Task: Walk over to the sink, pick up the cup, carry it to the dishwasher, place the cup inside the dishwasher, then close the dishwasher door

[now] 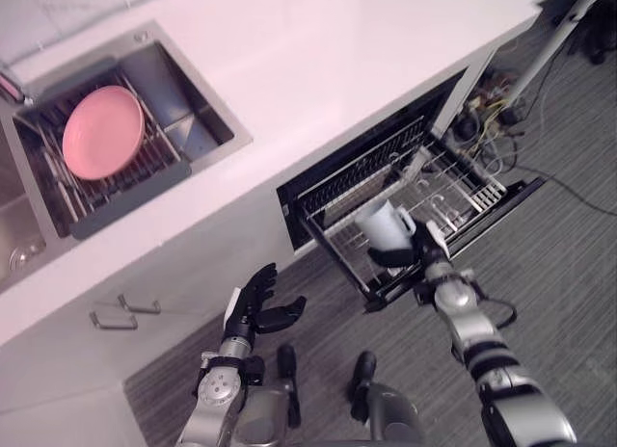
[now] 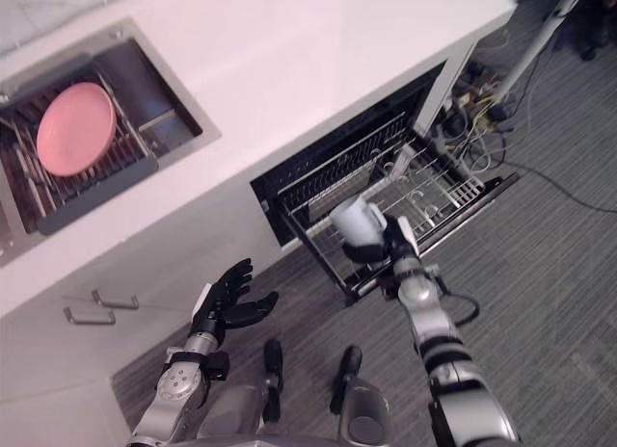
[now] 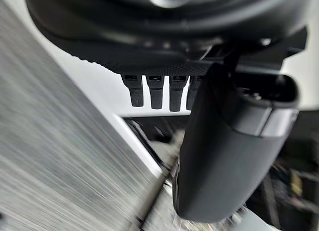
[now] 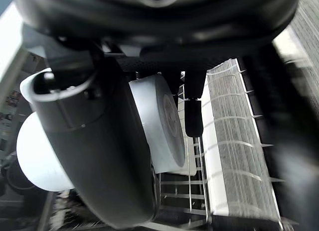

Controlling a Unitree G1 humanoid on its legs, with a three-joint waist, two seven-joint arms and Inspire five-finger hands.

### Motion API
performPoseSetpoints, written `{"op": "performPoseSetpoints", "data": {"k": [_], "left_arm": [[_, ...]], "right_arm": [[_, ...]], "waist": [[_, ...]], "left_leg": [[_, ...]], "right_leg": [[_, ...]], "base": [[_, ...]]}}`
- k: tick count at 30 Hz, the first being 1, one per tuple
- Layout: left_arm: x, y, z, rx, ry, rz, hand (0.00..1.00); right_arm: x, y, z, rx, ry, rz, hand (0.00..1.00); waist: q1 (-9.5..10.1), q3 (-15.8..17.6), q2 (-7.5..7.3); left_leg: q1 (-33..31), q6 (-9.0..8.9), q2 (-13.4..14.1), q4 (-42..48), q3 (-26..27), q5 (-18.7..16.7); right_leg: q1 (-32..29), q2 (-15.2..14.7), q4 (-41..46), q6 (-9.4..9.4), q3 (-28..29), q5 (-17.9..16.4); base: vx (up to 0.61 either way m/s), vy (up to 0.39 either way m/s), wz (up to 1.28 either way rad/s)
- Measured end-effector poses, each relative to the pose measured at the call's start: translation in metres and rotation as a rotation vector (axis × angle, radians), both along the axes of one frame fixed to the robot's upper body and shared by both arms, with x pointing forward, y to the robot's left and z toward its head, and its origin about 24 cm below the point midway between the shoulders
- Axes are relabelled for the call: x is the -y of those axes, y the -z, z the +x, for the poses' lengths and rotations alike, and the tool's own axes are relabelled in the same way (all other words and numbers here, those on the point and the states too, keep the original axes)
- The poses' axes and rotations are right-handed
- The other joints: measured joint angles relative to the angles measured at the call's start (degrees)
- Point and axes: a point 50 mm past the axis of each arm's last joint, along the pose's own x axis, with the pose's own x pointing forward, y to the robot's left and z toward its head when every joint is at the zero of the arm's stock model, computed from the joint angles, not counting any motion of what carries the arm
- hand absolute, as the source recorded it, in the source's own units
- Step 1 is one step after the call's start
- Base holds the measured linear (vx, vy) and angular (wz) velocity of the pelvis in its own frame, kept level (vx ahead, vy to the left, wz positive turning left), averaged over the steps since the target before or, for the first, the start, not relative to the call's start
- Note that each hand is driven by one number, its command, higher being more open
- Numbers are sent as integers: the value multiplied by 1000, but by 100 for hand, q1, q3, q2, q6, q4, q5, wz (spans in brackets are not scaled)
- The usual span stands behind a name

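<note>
Item one, your right hand [image 1: 421, 251]: you have its fingers and thumb curled round the cup [image 1: 382, 223], and in the right wrist view the thumb [image 4: 99, 156] crosses the cup's white side. Item two, the cup: white, with one handle on the side facing the wire rack, held tilted over the front part of the pulled-out wire rack [image 1: 455, 193]; you cannot tell from these views whether it touches the wires. Item three, the dishwasher [image 1: 333, 189]: a dark opening under the countertop [image 1: 337, 52], its door open and the rack drawn out over the grey floor [image 1: 569, 274]. Item four, your left hand [image 1: 256, 307]: low in front of the white cabinet, well apart from the cup, fingers straight and spread with the thumb standing out, holding nothing; the left wrist view shows the fingers [image 3: 156, 93] in a straight row beside the thumb. Item five, the sink [image 1: 188, 91]: set into the countertop to your left of the dishwasher, with a wire drying rack [image 1: 116, 182] inside it. Item six, a pink plate [image 1: 103, 131] lying on that drying rack. Item seven, two metal handles [image 1: 125, 312] on the cabinet front below the sink, near your left hand.
</note>
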Motion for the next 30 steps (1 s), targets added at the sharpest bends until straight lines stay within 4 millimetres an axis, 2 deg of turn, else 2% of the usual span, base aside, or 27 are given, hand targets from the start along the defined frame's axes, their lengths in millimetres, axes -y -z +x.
{"op": "performPoseSetpoints", "data": {"k": [6,7,12,19,22,24,26,30], "left_arm": [[-16,6,6,-31,-99,6,90],[-16,8,8,-39,-103,7,90],[-14,5,20,-26,-111,9,90],[-14,9,21,-45,-122,13,90],[-13,10,20,-49,-130,9,90],[-11,12,19,-55,-131,4,90],[-10,13,18,-62,-132,0,90],[-12,19,14,-95,-139,3,90]], "right_arm": [[9,-34,27,22,80,-25,30],[10,-39,30,24,100,-19,90],[8,-50,37,40,114,-6,90],[6,-58,40,75,131,16,90],[-4,-73,39,180,111,43,90],[-15,-82,31,287,77,72,90],[-23,-76,19,332,54,93,90],[-39,-45,-13,325,25,165,90]], "waist": [[167,351,78],[227,376,94],[306,503,106],[313,565,109],[296,573,101],[288,587,77],[257,593,47],[144,553,-113]], "left_leg": [[-413,47,39,215,-63,51],[-530,50,50,273,-68,50],[-669,48,90,345,-100,41],[-670,43,121,371,-114,38],[-628,36,141,373,-76,33],[-480,28,157,336,-34,26],[-286,10,161,287,-9,7],[108,-38,162,116,25,-49]], "right_leg": [[-300,19,35,-55,-39,71],[-383,30,25,-65,-39,87],[-463,78,-11,-97,-52,113],[-461,137,-6,-117,-37,116],[-441,157,-6,-123,2,120],[-335,174,-7,-136,32,107],[-161,181,-10,-142,42,66],[138,172,2,-101,72,-72]], "base": [[-40,-3,5],[0,0,0],[0,0,0],[-3,0,0],[-14,1,-7],[10,1,-7],[23,6,-4],[35,12,-4]]}}
